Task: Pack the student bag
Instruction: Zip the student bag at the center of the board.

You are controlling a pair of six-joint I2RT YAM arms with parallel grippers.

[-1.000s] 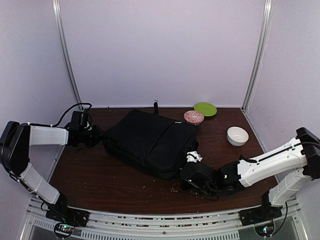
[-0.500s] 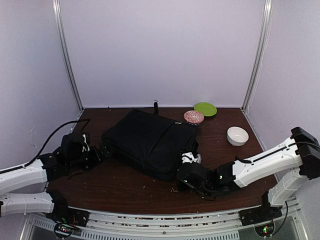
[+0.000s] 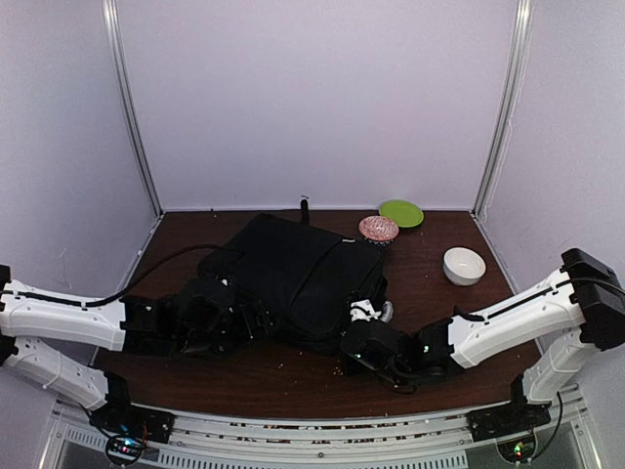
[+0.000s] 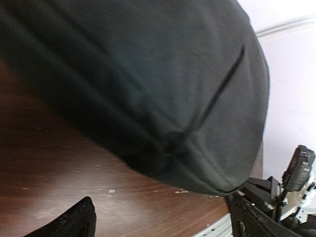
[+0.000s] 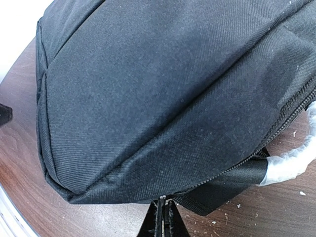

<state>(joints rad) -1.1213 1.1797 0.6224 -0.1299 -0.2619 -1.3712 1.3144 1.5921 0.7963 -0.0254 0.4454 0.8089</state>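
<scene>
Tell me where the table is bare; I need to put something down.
Bare wood: the near strip between left arm and right arm, the far-left corner beside the student bag, and between white bowl and right arm. Crowded: pink dish and green plate at the bag's far-right corner.

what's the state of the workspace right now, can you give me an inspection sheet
surface: dark wooden table, crumbs scattered near the front
job's things: student bag lying flat mid-table, plastic-wrapped handle at its near-right corner
clutter: green plate, pink bowl, white bowl, all back right
grippers: left gripper open, fingers spread at the bag's near-left edge; right gripper shut, tips at the bag's zip seam
cables: black cable looping off the left arm
surroundings: pale walls, metal corner posts
</scene>
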